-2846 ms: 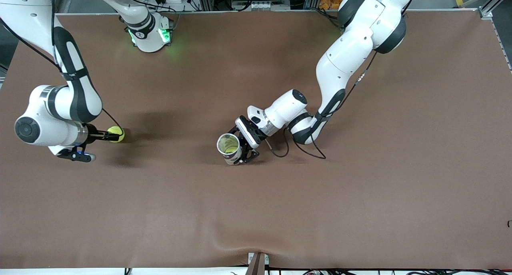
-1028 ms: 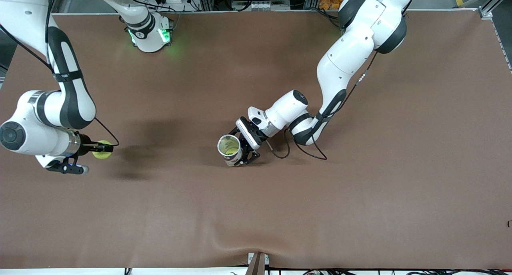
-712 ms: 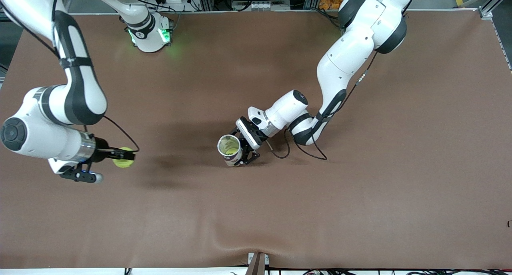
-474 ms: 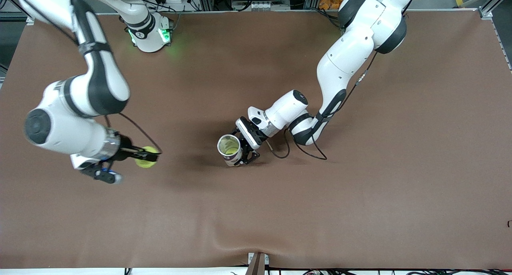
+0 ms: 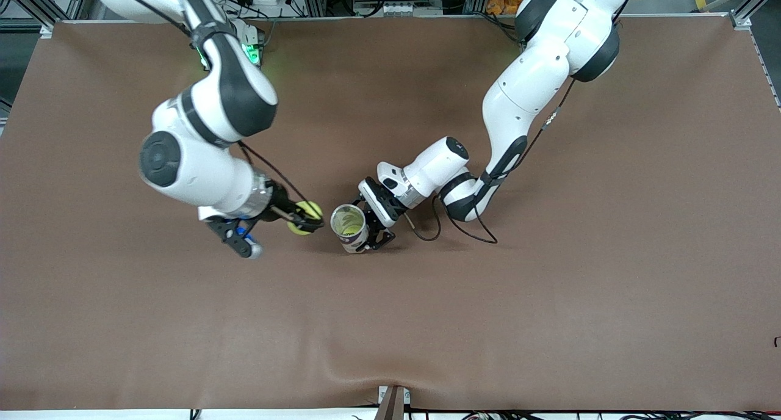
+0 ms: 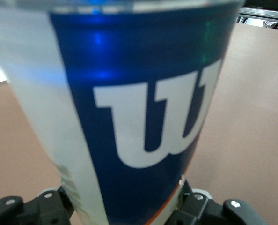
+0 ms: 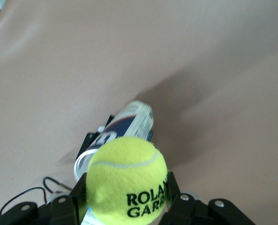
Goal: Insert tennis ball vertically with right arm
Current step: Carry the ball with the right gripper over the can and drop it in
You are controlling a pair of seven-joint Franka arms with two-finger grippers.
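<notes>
On the brown table (image 5: 549, 298) the right gripper (image 5: 305, 217) held a yellow tennis ball (image 5: 303, 217), its fingers closed on the ball from two sides. In the front view the ball hung in the air just beside the open mouth of a tube-shaped ball can (image 5: 349, 226), toward the right arm's end of the table, and had not yet reached the rim. The can stood upright near the middle of the table, and the front view looked down into it, where something yellow-green showed at the bottom.

The left gripper (image 5: 373, 224) gripped the can's side, its fingers shut on the wall, with the wrist low beside it.

The right wrist view showed what the front view could not: black lettering on the tennis ball (image 7: 126, 186), reading "ROLA" over "GARR", and one dark finger pressed to each side of it. Past the ball the same view showed the can (image 7: 114, 138) with its blue and white label and the left gripper's black fingers at its base.

The left wrist view was filled almost wholly by the can (image 6: 129, 108), showing a dark blue panel with a large white "W" and a pale band beside it. That arm's own black fingers (image 6: 22, 211) showed at the picture's edge against the can.
</notes>
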